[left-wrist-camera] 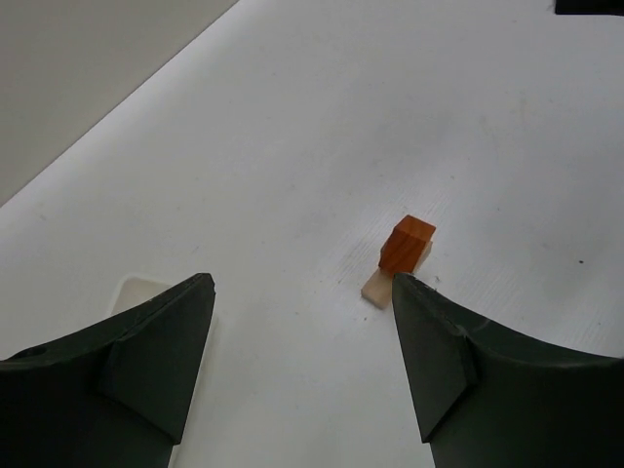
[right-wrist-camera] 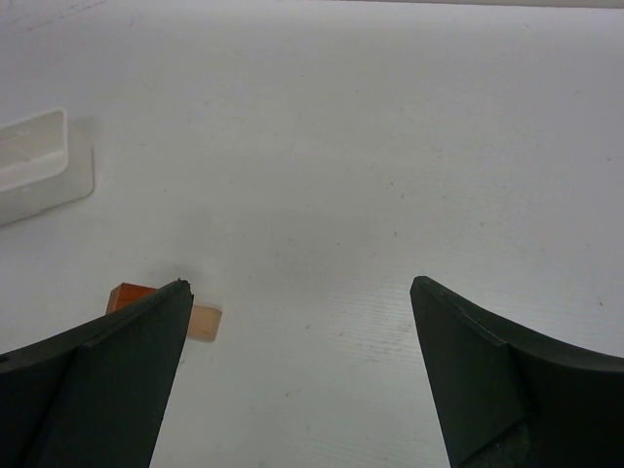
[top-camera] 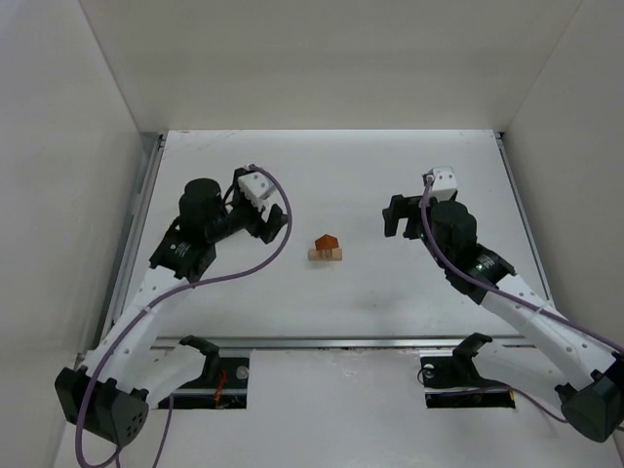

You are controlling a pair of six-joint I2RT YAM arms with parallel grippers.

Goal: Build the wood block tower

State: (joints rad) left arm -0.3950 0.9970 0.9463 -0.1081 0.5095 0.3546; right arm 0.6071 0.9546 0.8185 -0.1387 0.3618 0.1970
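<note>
The wood block tower (top-camera: 326, 248) stands mid-table: a reddish-brown roof piece (left-wrist-camera: 408, 243) on top of pale tan bars (left-wrist-camera: 378, 286). My left gripper (top-camera: 276, 222) hangs a short way to the tower's left. It is open, and in the left wrist view the left gripper (left-wrist-camera: 302, 283) has only bare table between its fingers, with the tower just beyond the right fingertip. My right gripper (top-camera: 398, 216) is to the tower's right, open and empty. In the right wrist view a tan bar (right-wrist-camera: 205, 323) and the roof piece (right-wrist-camera: 130, 294) peek past the left finger of the right gripper (right-wrist-camera: 301, 283).
A white plastic tray (right-wrist-camera: 39, 161) lies on the table at the left of the right wrist view. Its corner (left-wrist-camera: 136, 291) shows behind my left finger in the left wrist view. White walls enclose the table (top-camera: 390, 292) on three sides.
</note>
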